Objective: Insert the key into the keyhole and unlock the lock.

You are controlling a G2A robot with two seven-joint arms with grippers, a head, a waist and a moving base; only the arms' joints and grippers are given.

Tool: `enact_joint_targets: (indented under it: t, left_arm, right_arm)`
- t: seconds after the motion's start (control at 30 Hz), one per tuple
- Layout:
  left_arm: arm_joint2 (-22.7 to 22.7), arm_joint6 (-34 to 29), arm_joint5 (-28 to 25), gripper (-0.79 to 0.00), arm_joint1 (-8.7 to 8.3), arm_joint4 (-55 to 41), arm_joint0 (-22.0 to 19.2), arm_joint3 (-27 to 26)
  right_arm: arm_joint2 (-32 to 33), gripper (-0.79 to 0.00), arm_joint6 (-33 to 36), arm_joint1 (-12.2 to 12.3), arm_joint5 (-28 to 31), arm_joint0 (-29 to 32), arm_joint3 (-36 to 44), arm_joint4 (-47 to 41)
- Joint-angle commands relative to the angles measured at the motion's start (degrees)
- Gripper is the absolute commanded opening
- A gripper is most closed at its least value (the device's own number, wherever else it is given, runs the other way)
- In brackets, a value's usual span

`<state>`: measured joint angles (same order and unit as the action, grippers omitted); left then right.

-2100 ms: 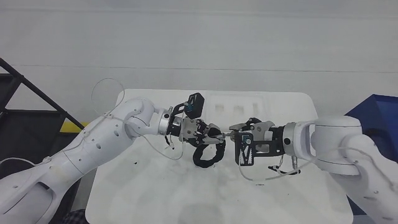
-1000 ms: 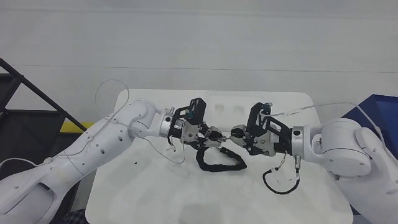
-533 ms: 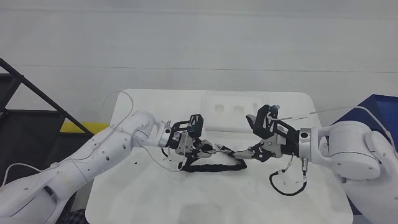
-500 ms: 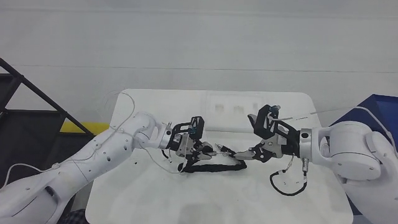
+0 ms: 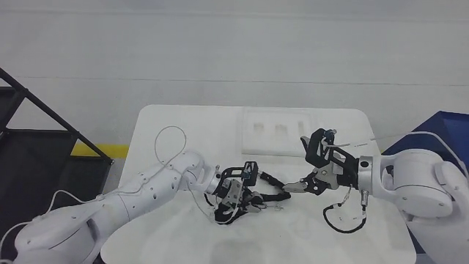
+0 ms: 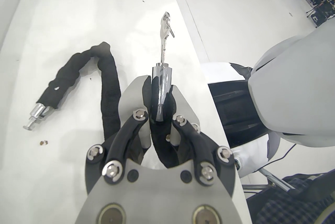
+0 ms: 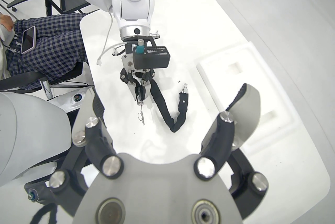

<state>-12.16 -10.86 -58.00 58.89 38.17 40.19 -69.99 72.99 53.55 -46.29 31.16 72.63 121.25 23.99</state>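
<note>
The left tool (image 6: 160, 90) is clamped on the lock (image 6: 162, 75) barrel near the tabletop (image 6: 65, 12) middle. The key (image 6: 165, 28) is seated in it, and the chain (image 6: 107, 78) pin lies free. The right tool (image 7: 168, 102) hangs apart. The smooth barrel could twist in that grip and shed the key.

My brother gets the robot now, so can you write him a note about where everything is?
Left gripper: shut on the shiny silver lock cylinder.
Right gripper: open, empty, apart from the lock.
Small silver key: in the keyhole, sticking out of the cylinder's end.
Black fabric-sleeved chain: curved on the white table; its silver pin end lies free of the cylinder.
Done: key in, lock looks open.
Left: probably only letting go of the cylinder.
</note>
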Motion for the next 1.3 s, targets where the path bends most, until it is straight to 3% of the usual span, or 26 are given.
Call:
enact_joint_targets:
  t: [0.0, 0.17, 0.33, 0.6, 0.73, 1.03, 1.27]
  left_arm:
    - [0.72, -0.28, 0.0, 0.0, 0.97, -0.81, -0.49, 1.45]
    - [1.58, 2.13, 0.0, 0.0, 2.4, -5.1, -2.73, 3.87]
    - [1.13, 5.16, 0.0, 0.0, 1.64, -8.3, -7.42, 5.88]
    - [1.59, 7.56, 0.0, 0.0, -1.7, -10.65, -16.09, 4.57]
    - [1.51, 11.88, 0.0, 0.0, -4.12, -9.62, -20.31, 3.43]
    - [2.07, 29.26, 0.0, 0.0, -9.05, -1.29, -26.91, 2.93]
    - [2.42, 39.33, 0.0, 0.0, -10.74, 9.4, -28.12, 4.68]
  right_arm:
    - [-0.03, 0.0, -0.11, 0.01, 0.38, -0.04, -0.24, 0.16]
    - [-0.81, 0.0, -0.98, -0.06, 2.85, -0.77, -1.78, 0.81]
    - [-2.73, 0.0, -2.78, -0.4, 5.91, -2.84, -4.68, 1.52]
    - [-6.1, 0.0, -5.17, -1.26, 14.62, -10.7, -14.7, 1.19]
    - [-8.18, 0.0, -7.0, -1.97, 18.72, -16.11, -20.53, -0.64]
    - [-12.17, 0.0, -4.73, -3.1, 23.37, -28.4, -30.71, -7.17]
    - [-15.08, 0.0, -3.86, -3.63, 23.42, -33.92, -35.55, -11.23]
